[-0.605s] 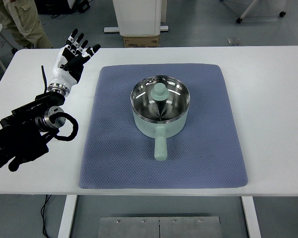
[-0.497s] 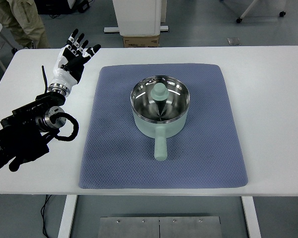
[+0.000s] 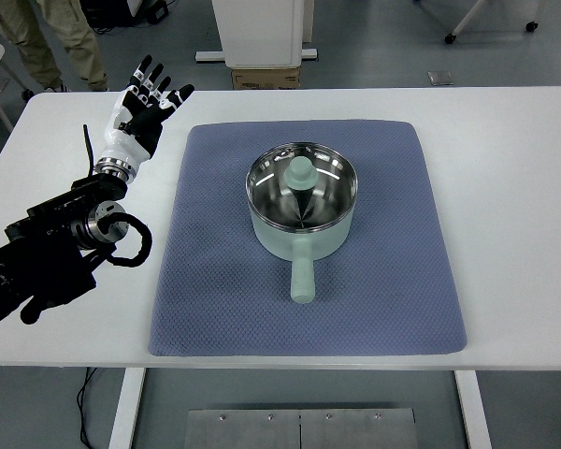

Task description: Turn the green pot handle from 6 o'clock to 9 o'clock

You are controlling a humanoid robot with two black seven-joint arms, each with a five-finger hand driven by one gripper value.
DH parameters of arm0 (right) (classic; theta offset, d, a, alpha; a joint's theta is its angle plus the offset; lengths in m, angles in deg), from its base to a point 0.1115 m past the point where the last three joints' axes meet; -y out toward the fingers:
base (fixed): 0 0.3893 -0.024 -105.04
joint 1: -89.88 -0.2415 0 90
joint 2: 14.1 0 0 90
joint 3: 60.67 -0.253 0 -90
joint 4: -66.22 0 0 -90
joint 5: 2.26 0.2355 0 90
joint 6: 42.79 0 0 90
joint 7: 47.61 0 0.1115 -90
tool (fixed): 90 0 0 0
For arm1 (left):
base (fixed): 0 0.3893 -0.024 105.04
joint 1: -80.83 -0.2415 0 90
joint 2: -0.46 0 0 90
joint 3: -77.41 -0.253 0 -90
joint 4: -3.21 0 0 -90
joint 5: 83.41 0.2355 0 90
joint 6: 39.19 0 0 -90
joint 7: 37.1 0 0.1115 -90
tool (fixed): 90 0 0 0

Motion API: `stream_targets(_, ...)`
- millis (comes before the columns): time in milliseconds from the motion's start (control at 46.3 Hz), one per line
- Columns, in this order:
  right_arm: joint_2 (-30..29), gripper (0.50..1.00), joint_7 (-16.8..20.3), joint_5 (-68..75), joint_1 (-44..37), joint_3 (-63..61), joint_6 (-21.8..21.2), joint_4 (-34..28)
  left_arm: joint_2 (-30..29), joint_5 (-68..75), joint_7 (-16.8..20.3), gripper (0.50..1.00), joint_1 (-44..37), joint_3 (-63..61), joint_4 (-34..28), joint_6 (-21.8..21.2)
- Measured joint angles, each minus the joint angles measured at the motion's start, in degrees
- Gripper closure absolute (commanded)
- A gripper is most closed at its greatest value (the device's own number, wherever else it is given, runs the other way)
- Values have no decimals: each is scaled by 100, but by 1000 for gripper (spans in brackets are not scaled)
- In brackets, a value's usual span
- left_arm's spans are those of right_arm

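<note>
Okay, my left hand (image 3: 142,105) hovers spread wide, empty, well left of the green pot (image 3: 302,206), handle (image 3: 302,278) toward me.

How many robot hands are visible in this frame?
1: the left hand, fingers spread, over the table's far-left corner, away from the green pot. The right hand is out of view.

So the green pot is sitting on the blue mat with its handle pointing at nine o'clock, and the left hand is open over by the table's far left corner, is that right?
Not quite. The top view shows the green pot on the blue mat with its handle pointing at six o'clock, toward the robot, not nine. The left hand is indeed open near the table's far left corner.
</note>
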Motion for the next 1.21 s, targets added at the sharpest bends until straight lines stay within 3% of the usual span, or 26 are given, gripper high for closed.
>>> stream_targets(1210,0,500,-1,0,0,0,1,0,89,-25,0,500,-91,11,0,-17)
